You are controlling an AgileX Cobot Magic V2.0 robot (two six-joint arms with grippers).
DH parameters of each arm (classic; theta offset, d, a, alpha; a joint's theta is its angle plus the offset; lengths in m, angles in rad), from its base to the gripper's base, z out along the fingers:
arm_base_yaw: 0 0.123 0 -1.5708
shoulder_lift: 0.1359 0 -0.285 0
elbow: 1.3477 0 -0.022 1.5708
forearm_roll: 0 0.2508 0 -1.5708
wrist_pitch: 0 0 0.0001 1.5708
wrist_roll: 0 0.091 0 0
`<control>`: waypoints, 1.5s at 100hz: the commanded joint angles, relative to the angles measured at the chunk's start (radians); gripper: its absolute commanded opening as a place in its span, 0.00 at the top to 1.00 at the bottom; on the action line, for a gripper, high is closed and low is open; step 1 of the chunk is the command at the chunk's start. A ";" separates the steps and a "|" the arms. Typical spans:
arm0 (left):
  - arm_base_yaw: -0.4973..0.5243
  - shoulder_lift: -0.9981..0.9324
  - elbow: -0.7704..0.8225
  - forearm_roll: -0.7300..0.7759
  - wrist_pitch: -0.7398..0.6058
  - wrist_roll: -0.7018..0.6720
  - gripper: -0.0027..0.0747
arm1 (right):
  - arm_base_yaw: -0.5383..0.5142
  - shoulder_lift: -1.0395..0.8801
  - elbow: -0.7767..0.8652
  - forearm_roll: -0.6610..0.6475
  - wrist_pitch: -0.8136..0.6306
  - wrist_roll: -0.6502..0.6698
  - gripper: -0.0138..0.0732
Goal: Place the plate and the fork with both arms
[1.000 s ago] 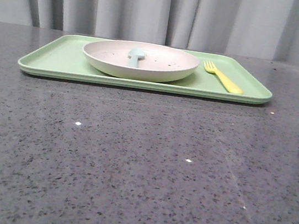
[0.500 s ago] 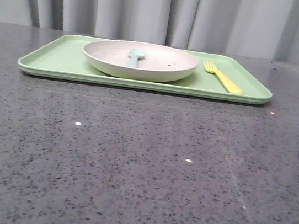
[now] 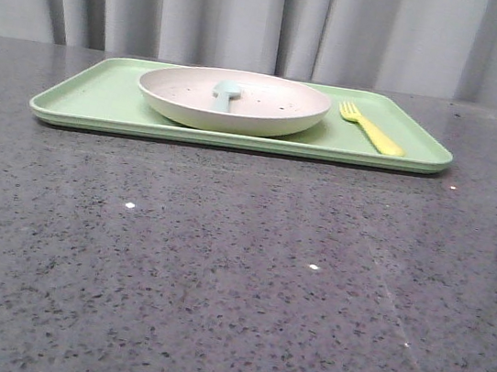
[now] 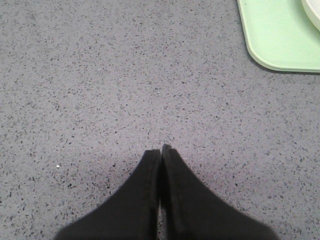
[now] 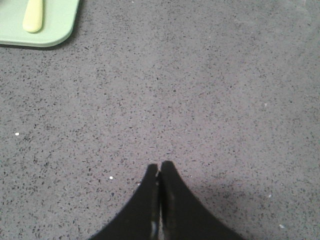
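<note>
The off-white speckled plate (image 3: 233, 101) sits on the light-green tray (image 3: 94, 100) at the back of the table. A pale blue-green spoon (image 3: 226, 93) lies in the plate. The pale-yellow fork (image 3: 370, 129) lies on the tray to the right of the plate; its handle end shows in the right wrist view (image 5: 33, 16). My left gripper (image 4: 160, 150) is shut and empty over bare tabletop, away from the tray corner (image 4: 280, 35). My right gripper (image 5: 159, 167) is shut and empty over bare tabletop. Neither gripper shows in the front view.
The dark speckled stone table (image 3: 236, 277) stretches from the tray to the front edge. Grey curtains (image 3: 272, 18) hang behind the table. A sliver of the plate rim (image 4: 313, 10) shows in the left wrist view.
</note>
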 commanded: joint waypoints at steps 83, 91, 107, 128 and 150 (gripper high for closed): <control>-0.085 -0.110 0.144 -0.010 -0.531 -0.006 0.99 | -0.006 0.000 -0.022 -0.040 -0.056 0.001 0.92; -0.093 -0.164 0.244 -0.012 -0.639 -0.006 0.99 | -0.006 0.000 -0.022 -0.040 -0.056 0.001 0.92; -0.093 -0.285 0.422 -0.017 -0.774 -0.006 0.99 | -0.006 0.000 -0.022 -0.040 -0.056 0.001 0.92; -0.093 -0.455 0.588 -0.013 -0.806 -0.006 0.99 | -0.006 0.000 -0.022 -0.040 -0.056 0.001 0.92; -0.093 -0.603 0.648 0.030 -0.803 -0.006 0.99 | -0.006 0.000 -0.022 -0.040 -0.056 0.001 0.92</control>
